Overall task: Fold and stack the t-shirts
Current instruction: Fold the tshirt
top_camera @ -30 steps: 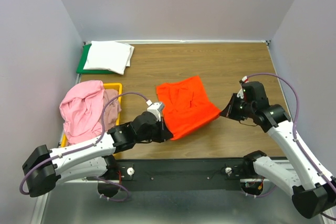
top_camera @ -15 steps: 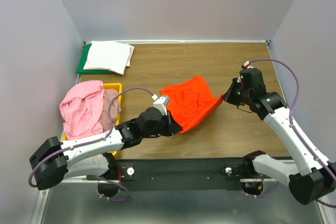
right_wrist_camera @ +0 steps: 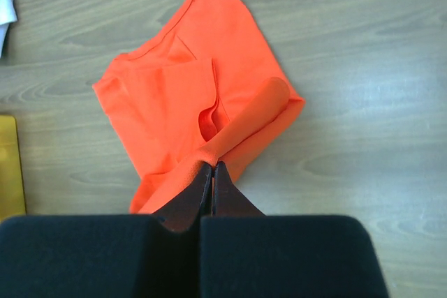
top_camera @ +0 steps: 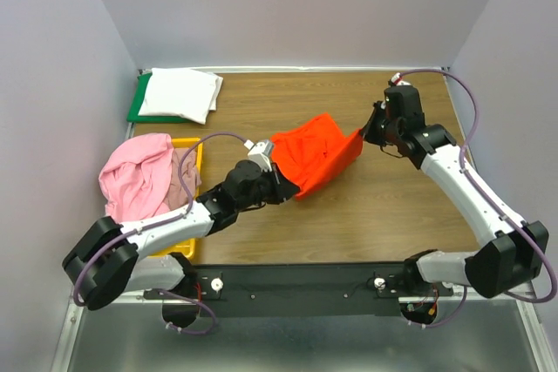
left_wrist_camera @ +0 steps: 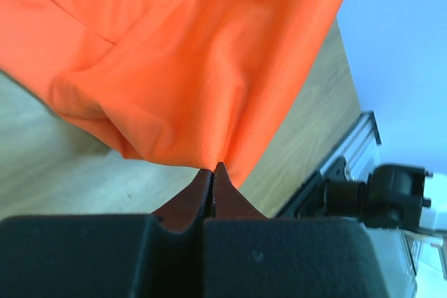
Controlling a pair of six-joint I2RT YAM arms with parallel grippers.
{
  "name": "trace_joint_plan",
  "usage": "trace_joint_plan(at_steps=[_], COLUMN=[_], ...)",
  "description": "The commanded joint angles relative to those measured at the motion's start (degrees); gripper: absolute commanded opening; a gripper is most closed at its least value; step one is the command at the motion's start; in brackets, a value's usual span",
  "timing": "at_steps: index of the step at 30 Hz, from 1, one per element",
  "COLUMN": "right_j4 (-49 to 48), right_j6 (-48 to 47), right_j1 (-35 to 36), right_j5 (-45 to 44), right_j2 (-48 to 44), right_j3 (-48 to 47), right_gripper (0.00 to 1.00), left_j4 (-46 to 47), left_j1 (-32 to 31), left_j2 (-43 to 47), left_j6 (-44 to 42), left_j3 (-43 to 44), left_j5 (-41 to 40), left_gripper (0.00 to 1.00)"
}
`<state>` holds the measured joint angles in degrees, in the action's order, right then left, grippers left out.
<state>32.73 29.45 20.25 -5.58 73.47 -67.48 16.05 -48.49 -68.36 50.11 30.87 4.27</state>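
The bright orange t-shirt (top_camera: 316, 158) hangs stretched between my two grippers over the middle of the table. My left gripper (top_camera: 292, 194) is shut on its near lower corner (left_wrist_camera: 209, 151). My right gripper (top_camera: 364, 134) is shut on its far right corner (right_wrist_camera: 216, 155). The cloth sags and lies partly on the wood below in the right wrist view (right_wrist_camera: 181, 95). A folded white t-shirt (top_camera: 179, 94) lies on the green board (top_camera: 136, 109) at the back left. A light pink t-shirt (top_camera: 135, 179) and a mauve-pink one (top_camera: 181, 182) lie heaped in the yellow bin (top_camera: 195, 150).
The yellow bin stands at the left edge of the table, beside my left arm. The grey walls close in on the left, back and right. The black base rail (top_camera: 296, 280) runs along the near edge.
Both grippers have carried the orange t-shirt away from the near edge toward the back. My right gripper moved up and back the most, lifting its corner higher.
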Motion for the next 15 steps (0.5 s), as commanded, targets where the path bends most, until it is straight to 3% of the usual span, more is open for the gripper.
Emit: trace_joint_plan(at_steps=[1,7,15], right_j4=[-4.6,-5.57,-2.86], right_j6=[-1.94,-2.82,-2.21], right_j1=[0.14,0.14,0.05], right_j5=[-3.03,-2.68,0.13], right_j2=[3.95,6.33,-1.56], right_j3=[-3.88,-6.26,-0.64], right_gripper=[0.0,0.0,0.0], left_j4=[4.77,5.66,3.81], left_j1=[3.83,4.81,4.46], left_j2=[-3.27,-6.7,-3.72], left_j6=[-3.96,-7.91,-9.5], left_j3=[2.26,5.51,4.64], left_j5=[5.47,10.4,16.99], left_gripper=[0.0,0.0,0.0])
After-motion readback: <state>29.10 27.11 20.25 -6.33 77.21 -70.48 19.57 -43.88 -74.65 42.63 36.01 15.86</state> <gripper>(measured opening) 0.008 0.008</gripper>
